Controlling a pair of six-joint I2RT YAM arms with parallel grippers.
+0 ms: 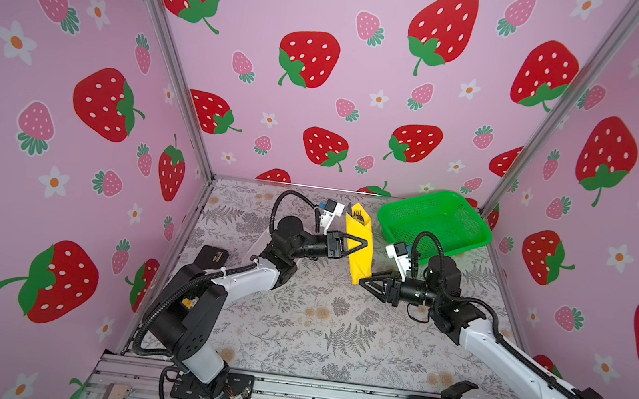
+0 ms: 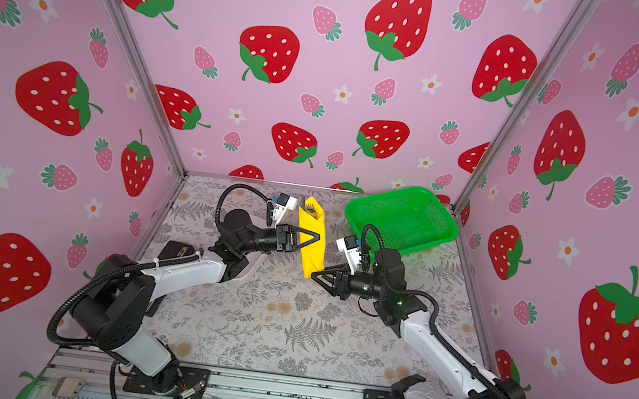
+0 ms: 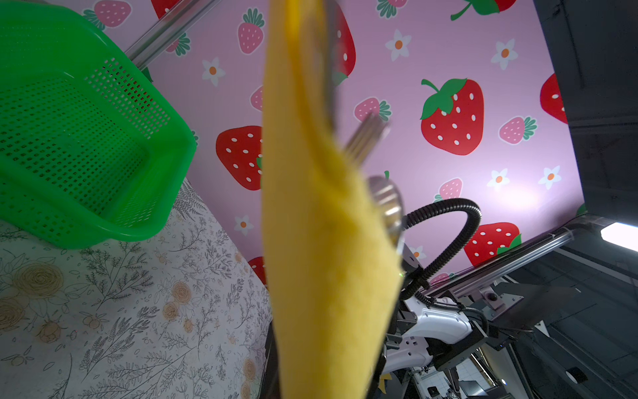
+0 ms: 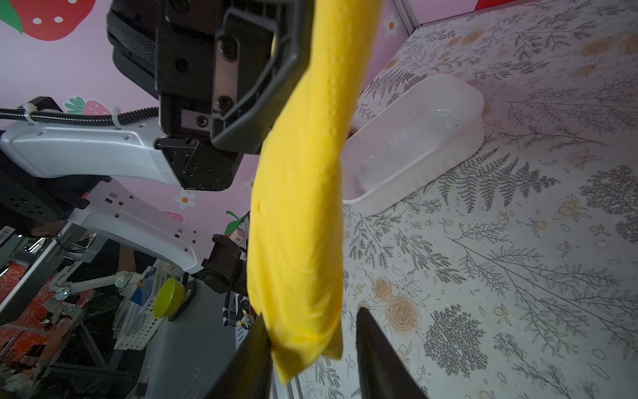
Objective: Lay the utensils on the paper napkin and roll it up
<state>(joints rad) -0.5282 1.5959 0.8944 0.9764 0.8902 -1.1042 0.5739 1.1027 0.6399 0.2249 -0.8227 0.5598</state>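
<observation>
Pink strawberry-print walls (image 1: 368, 68) on aluminium posts (image 1: 170, 59) enclose a tabletop (image 1: 313, 325) covered in grey fern-and-flower print. Over its far middle the paper napkin (image 1: 359, 264), rolled into a yellow tube, is held off the surface, pinched mid-length in the tightly closed left gripper (image 1: 364, 243). The utensils (image 3: 367, 136) poke from its upper end. The right gripper (image 1: 366, 283) straddles the lower end, jaws parted, one finger touching paper. A green mesh basket (image 1: 467, 245) fills the far right corner; a white tray (image 4: 431, 165) lies under the left arm.
</observation>
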